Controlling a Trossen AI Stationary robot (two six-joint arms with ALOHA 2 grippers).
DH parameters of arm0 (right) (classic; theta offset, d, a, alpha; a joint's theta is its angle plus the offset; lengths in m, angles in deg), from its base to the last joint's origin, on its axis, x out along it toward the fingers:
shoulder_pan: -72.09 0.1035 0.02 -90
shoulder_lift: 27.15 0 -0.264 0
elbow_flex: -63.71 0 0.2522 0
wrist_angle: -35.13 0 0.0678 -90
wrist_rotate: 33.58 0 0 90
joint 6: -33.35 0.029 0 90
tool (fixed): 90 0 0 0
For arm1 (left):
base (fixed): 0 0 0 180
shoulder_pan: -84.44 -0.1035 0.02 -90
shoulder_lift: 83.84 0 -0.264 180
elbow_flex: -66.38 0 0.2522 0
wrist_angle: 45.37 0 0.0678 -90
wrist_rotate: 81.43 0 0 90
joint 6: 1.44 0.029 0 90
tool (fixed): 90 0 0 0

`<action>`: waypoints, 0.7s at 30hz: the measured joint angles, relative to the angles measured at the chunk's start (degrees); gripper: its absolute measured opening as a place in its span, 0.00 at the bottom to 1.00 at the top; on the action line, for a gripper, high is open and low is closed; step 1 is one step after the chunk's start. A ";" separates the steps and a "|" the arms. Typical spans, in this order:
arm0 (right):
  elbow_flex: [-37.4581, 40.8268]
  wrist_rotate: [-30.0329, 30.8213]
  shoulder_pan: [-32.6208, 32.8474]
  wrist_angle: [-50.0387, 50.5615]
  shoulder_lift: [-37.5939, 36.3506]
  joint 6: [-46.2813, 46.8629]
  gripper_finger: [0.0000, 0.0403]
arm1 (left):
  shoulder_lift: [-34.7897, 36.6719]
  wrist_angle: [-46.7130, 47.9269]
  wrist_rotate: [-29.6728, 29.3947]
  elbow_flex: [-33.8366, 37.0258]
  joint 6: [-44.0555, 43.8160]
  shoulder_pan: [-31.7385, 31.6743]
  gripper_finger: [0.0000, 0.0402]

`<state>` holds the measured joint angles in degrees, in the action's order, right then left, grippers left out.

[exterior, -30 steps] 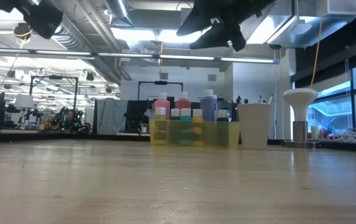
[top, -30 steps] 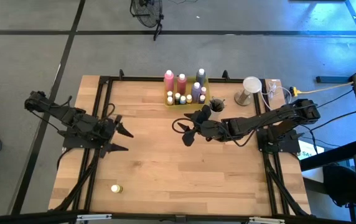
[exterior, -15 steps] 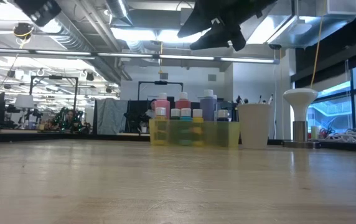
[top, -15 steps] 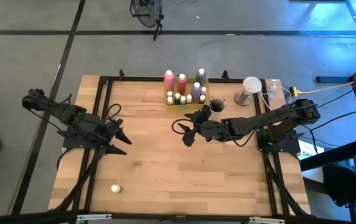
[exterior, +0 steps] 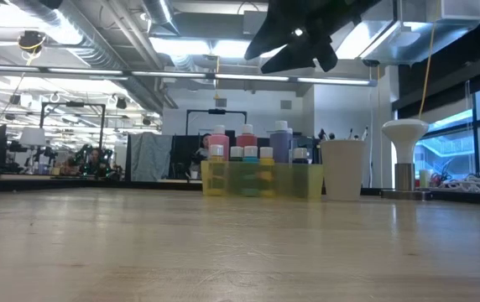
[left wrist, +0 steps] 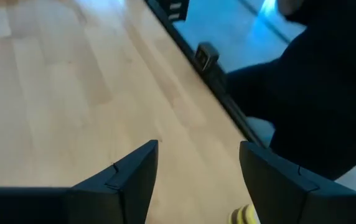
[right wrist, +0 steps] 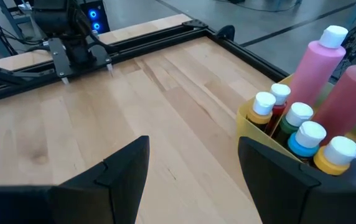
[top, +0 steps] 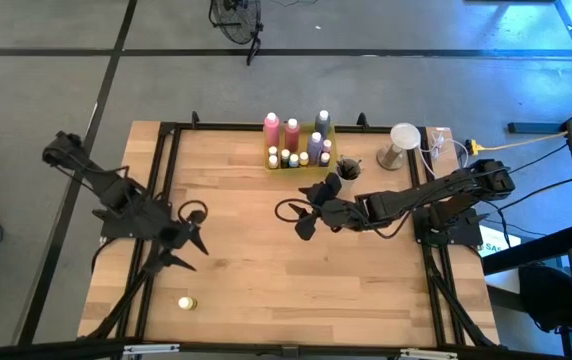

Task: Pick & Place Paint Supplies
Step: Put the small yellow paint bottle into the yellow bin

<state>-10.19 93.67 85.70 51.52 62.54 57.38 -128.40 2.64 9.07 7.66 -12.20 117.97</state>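
Pink paint bottles (right wrist: 322, 68) in yellow tray (right wrist: 252, 116); labels unreadable.

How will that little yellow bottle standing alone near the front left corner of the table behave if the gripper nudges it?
The small yellow bottle looks round and seems to stand upright, so it would probably slide or tip over on the smooth wooden table. Being tiny, it is likely light and may skid away. The open left gripper hangs nearest it.
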 joint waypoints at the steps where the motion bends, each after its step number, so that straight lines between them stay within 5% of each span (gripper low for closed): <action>1: 0.00 0.00 0.00 0.00 0.00 -0.02 0.62 | -0.80 0.42 -0.71 -0.34 -0.03 0.47 0.55; 6: 0.00 0.02 -0.13 -0.02 0.00 -0.02 0.62 | -3.21 2.32 -1.22 -1.08 -2.82 2.39 0.54; 15: 0.00 0.14 -0.15 -0.04 0.00 -0.54 0.62 | -3.11 1.60 6.40 -1.08 -1.76 2.87 0.54; 21: 0.00 0.17 -0.15 -0.02 0.00 -0.66 0.62 | -3.12 1.58 4.77 -1.08 -0.59 2.87 0.58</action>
<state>-10.19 93.85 85.55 51.50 62.54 56.73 -131.52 4.23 13.84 6.58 -12.79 120.84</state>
